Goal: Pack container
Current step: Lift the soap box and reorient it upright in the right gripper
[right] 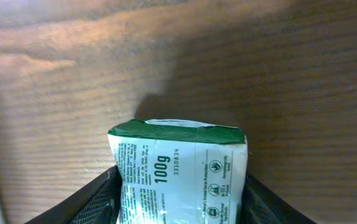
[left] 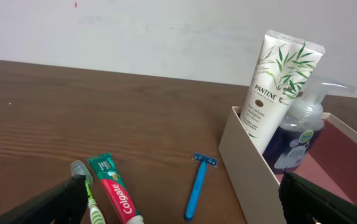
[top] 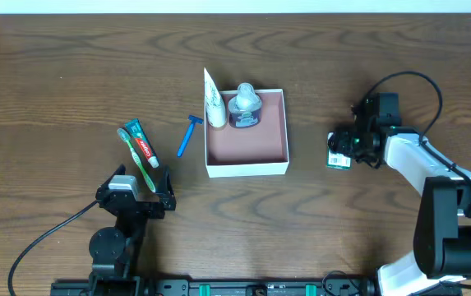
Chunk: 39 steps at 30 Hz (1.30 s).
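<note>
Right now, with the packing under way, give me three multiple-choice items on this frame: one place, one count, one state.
1. Where is the blue razor?
A. in the container
B. on the table, right of the container
C. on the table, left of the container

2. How many things stand in the container?
A. two
B. none
C. four

3. What is the right claw doing?
A. hanging open
B. gripping a green and white packet
C. gripping the razor

Answers:
1 C, the razor lies on the wood beside the white wall.
2 A, only the Pantene tube and the pump bottle are inside.
3 B, the right wrist view shows the packet clamped in it.
</note>
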Available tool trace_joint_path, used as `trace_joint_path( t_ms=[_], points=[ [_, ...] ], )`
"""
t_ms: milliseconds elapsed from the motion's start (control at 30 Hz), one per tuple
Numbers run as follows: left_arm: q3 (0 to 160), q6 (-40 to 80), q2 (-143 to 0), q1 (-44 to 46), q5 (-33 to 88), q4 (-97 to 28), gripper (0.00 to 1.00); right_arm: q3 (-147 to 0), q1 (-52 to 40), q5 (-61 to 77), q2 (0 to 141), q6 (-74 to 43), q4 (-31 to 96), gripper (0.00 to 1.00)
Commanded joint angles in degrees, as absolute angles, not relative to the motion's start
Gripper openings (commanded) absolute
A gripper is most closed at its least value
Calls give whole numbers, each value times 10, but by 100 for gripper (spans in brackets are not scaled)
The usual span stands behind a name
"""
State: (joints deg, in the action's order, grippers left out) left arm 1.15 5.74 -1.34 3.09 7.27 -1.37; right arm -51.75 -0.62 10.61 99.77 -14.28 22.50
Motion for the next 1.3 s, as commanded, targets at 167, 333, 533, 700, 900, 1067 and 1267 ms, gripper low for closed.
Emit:
trace_joint_path(
  t_ms=[167, 333, 533, 700, 900, 1067, 1267],
  points=[
    [2, 54, -14, 29, 79, -34, 98, -526, -51, -25, 1008, -100, 306, 72],
    [2, 54, -14, 29, 79, -34, 98, -527, -72, -30, 1008, -122, 340, 73],
    [2, 54, -14, 29, 79, -34, 98, -527, -71, -28, 1008, -127, 339, 62],
    [2, 54, -14, 29, 79, -34, 98, -527, -71, -28, 1008, -97, 305, 66],
    [2, 53, -14, 29, 79, -34, 98, -527, -71, -30, 1008, -80, 260, 68],
    [2, 54, -14, 29, 79, -34, 98, -527, -71, -30, 1008, -72, 250, 64],
    [2, 54, -14, 29, 79, -34, 98, -527, -71, -25, 1008, -72, 255, 36]
  ],
)
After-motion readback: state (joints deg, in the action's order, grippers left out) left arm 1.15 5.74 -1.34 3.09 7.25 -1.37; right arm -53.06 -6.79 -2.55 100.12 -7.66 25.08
